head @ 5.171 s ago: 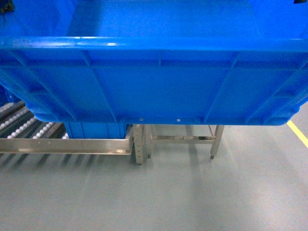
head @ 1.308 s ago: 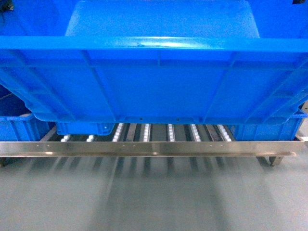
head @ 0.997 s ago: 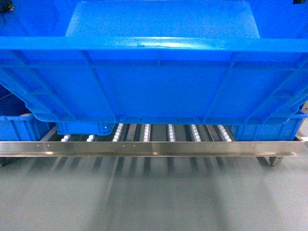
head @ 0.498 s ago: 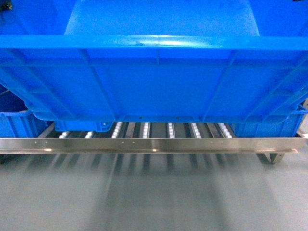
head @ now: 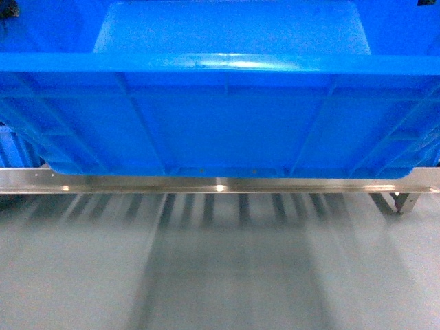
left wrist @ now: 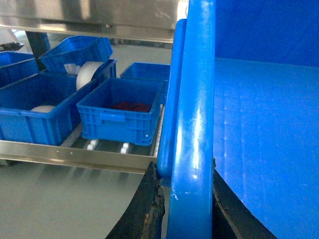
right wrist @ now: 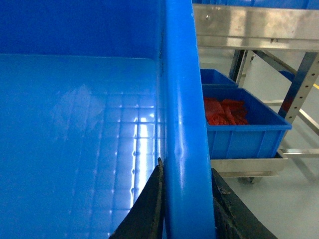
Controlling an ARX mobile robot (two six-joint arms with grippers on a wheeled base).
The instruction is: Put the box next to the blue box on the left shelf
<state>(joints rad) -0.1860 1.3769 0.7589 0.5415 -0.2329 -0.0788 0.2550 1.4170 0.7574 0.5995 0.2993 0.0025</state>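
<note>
Bright-blue plastic box [head: 227,117], thick-rimmed, ribbed outside, smooth glossy floor inside.

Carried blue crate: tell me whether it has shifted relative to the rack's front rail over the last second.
Yes. The crate now hides the rollers, and its bottom edge overlaps the steel front rail, so it has closed in on the rack.

I am in a warehouse or factory storeroom, by the look of it. In the left half of my left wrist view a steel flow rack [left wrist: 75,154] with white rollers carries rows of blue plastic bins [left wrist: 122,117], one holding a roll of white tape [left wrist: 88,73]. At the right of my right wrist view stands a perforated metal upright [right wrist: 301,82], with another bin of red parts [right wrist: 224,112] beside it. Across the bottom of my head view lies a smooth grey industrial floor [head: 220,275].
</note>
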